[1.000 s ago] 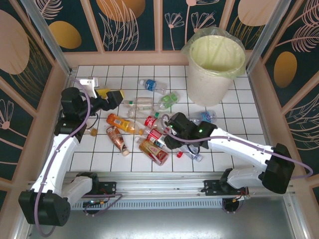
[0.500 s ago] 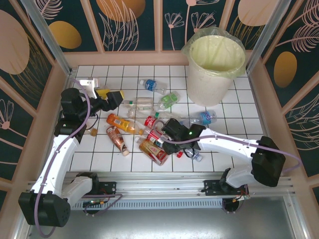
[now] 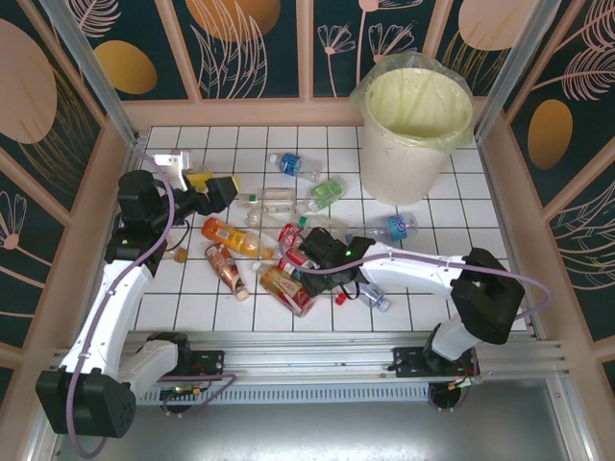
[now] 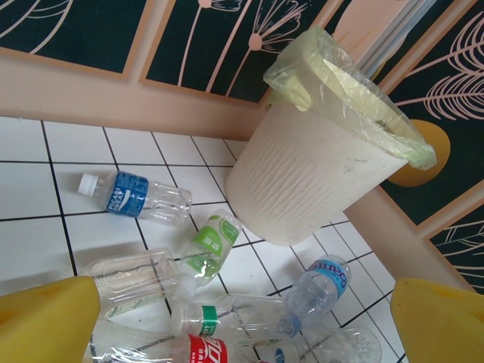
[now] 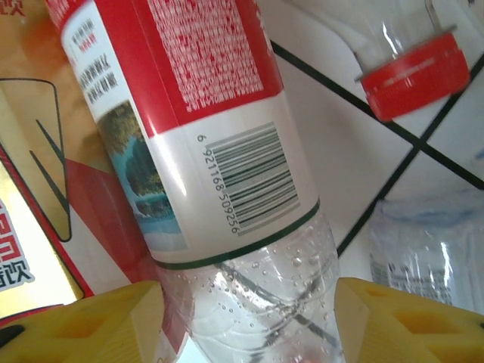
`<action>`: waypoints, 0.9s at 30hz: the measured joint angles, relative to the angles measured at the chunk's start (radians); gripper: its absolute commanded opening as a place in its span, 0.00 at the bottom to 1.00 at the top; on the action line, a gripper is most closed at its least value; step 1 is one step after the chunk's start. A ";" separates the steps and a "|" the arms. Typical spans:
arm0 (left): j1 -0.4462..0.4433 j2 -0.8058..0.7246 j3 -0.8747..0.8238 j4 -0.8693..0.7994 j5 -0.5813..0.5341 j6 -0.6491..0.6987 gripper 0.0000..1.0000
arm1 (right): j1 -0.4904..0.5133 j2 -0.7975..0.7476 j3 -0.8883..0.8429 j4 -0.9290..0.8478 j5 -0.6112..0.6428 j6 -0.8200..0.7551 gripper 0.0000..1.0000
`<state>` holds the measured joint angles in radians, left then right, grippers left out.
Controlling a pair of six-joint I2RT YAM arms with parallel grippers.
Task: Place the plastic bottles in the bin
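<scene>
While the left tool (image 3: 217,189) hangs spread above the table (image 3: 192,307), the right tool (image 5: 249,321) straddles a red-labelled bottle (image 5: 212,144), its fingers (image 5: 83,325) close on both sides; whether they pinch yet I cannot tell. Grasping step, I judge; next comes a firm squeeze, lift, and carry to the bin (image 3: 408,158), well beyond it.

Top camera: high behind the arm bases, looking steeply down. Left wrist: oblique, mid-range on the bin (image 4: 302,181), shared with top. Right wrist: tight on a red-labelled bottle (image 5: 219,151).
</scene>
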<state>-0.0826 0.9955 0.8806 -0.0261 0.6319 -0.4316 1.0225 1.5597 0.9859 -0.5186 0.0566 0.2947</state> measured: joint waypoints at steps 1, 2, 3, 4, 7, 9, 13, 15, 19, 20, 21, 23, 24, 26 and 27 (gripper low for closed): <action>0.000 0.000 -0.001 0.000 0.000 0.000 0.99 | 0.000 0.010 0.008 0.006 -0.002 -0.004 0.68; 0.000 0.000 -0.002 0.000 0.000 -0.002 0.99 | -0.002 0.020 0.016 0.014 -0.003 -0.009 0.69; 0.000 0.000 -0.003 0.000 0.000 -0.003 0.99 | -0.003 0.030 0.025 0.019 -0.004 -0.014 0.69; 0.000 0.000 -0.004 0.000 0.000 -0.003 0.99 | -0.005 0.040 0.032 0.024 -0.005 -0.020 0.69; 0.000 0.000 -0.004 0.000 0.001 -0.004 0.99 | -0.009 0.073 0.049 0.037 -0.006 -0.035 0.70; 0.000 0.002 -0.005 0.000 0.005 -0.006 0.99 | -0.014 0.096 0.055 0.041 -0.013 -0.049 0.71; 0.000 0.004 -0.005 0.000 0.012 -0.006 0.99 | -0.023 0.121 0.078 0.045 -0.024 -0.070 0.72; 0.000 0.004 -0.006 0.000 0.014 -0.006 0.99 | -0.028 0.132 0.090 0.045 -0.029 -0.080 0.72; 0.000 0.004 -0.006 0.000 0.015 -0.006 0.99 | -0.037 0.160 0.121 0.045 -0.033 -0.097 0.73; 0.000 0.004 -0.006 0.000 0.014 -0.006 0.99 | -0.039 0.169 0.129 0.045 -0.033 -0.101 0.73; 0.000 0.004 -0.006 0.000 0.015 -0.006 0.99 | -0.040 0.180 0.138 0.044 -0.033 -0.107 0.73; 0.000 0.004 -0.006 0.000 0.015 -0.006 0.99 | -0.042 0.200 0.156 0.045 -0.033 -0.115 0.74; 0.000 0.005 -0.006 0.000 0.015 -0.006 0.99 | -0.043 0.210 0.165 0.045 -0.033 -0.121 0.75; 0.000 0.006 -0.006 0.000 0.015 -0.007 0.99 | -0.047 0.230 0.182 0.044 -0.033 -0.133 0.75; 0.000 0.008 -0.006 0.000 0.015 -0.007 0.99 | -0.049 0.241 0.191 0.044 -0.033 -0.138 0.76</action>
<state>-0.0826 1.0031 0.8749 -0.0261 0.6468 -0.4385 0.9737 1.8011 1.1770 -0.4747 0.0235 0.1566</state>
